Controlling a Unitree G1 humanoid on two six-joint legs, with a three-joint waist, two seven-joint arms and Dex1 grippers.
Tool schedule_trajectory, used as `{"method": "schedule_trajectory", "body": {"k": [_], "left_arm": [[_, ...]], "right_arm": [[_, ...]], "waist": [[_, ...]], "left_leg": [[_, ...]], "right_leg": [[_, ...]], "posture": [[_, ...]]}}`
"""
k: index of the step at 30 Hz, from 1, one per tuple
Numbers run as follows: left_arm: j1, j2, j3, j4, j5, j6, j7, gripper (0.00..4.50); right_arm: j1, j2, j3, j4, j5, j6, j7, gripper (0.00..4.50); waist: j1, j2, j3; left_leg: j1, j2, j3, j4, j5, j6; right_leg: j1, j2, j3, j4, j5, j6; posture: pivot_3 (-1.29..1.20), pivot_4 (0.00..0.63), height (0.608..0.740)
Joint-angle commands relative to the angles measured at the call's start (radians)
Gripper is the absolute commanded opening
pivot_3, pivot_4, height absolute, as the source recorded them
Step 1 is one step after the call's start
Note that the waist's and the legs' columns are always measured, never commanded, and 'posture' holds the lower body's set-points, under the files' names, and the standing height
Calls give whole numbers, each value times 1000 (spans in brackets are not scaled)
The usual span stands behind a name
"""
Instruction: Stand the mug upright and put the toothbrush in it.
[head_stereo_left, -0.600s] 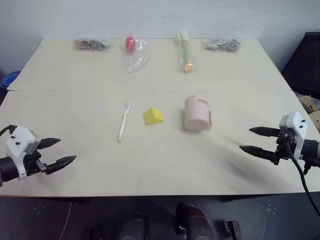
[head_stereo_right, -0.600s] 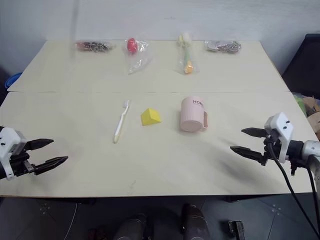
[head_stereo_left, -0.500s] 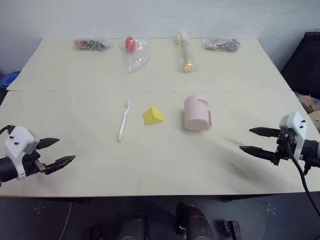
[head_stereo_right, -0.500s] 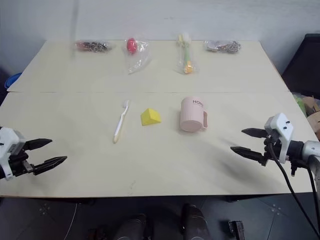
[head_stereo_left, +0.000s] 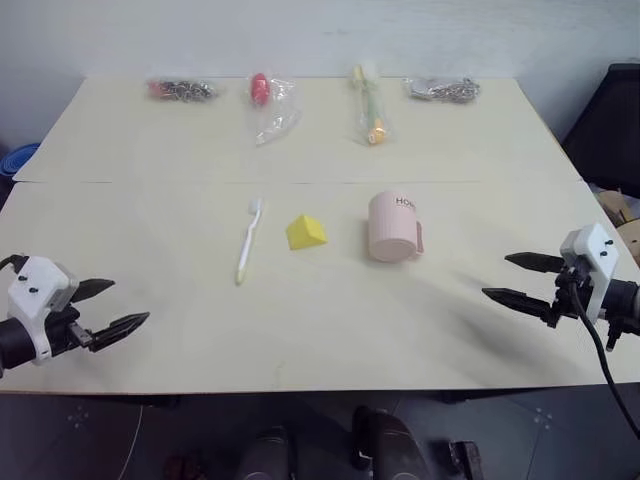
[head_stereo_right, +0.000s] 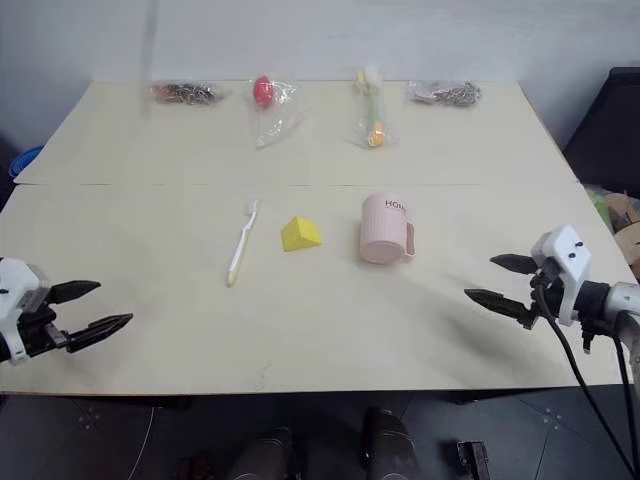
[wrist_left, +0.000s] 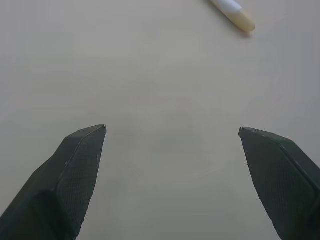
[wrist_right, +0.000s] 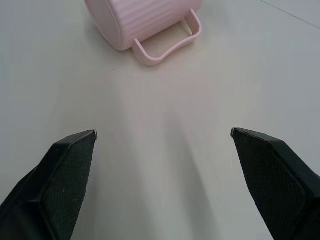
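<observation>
While the mug lies on its side mid-tabletop, handle toward the wide-open, empty right tool, that arm looks nearer it, and the toothbrush, lengthwise left of the mug, suits the equally wide left tool.

One mug, one toothbrush, one yellow block, four bagged items.

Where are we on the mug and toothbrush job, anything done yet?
Nothing is done. The mug sits mid-table, apparently not upright, its handle toward the right claw; the toothbrush lies flat on the table, with a yellow block between them. Nothing is in hand: the left claw and the right claw are both open, hovering near the front edge. Left: stand the mug up, pick up the toothbrush, drop it in.
</observation>
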Motion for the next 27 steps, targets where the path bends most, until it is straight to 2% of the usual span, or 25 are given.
{"method": "schedule_trajectory", "body": {"k": [1, 14, 19, 23, 25, 27], "left_arm": [[-26, -3, 4, -28, -1, 2, 24, 4500], [-69, -5, -12, -43, -42, 30, 13, 4500], [-110, 7, -53, -31, -24, 17, 8, 4500], [-301, 1, -163, 4, -71, 58, -8, 4500], [-431, -1, -262, 23, -110, 79, -88, 4500], [-605, -28, -393, 98, -75, 58, -151, 4500]], "right_arm": [[-1, -4, -42, -10, 37, 18, 14, 4471], [38, 0, -55, -53, 93, 59, 26, 4471], [46, 6, -63, -64, 102, 58, 15, 4471], [69, -15, -75, -152, 196, 163, 50, 4471], [79, -18, -96, -254, 282, 233, 53, 4471], [63, -9, -117, -339, 370, 298, 18, 4471]], "waist": [[1, 0, 0], [1, 0, 0], [2, 0, 0], [15, 0, 0], [26, 0, 0], [28, 0, 0]], "left_leg": [[0, 0, 0, 0, 0, 0], [0, 0, 0, 0, 0, 0], [0, 0, 0, 1, 0, 0], [0, -2, 0, 2, 0, 0], [0, -2, 0, 2, 0, 0], [-1, -3, 0, 4, 0, 0]], "right_leg": [[0, 0, 0, 0, 0, 0], [0, 0, 0, 1, 0, 0], [0, 0, 0, 1, 0, 0], [0, 0, 0, 2, 0, 0], [0, 0, 0, 2, 0, 0], [0, 0, 0, 3, 0, 1]], "posture": [[0, 150, 740], [0, 150, 740], [0, 150, 740], [0, 150, 740], [0, 150, 740], [0, 150, 740]]}}
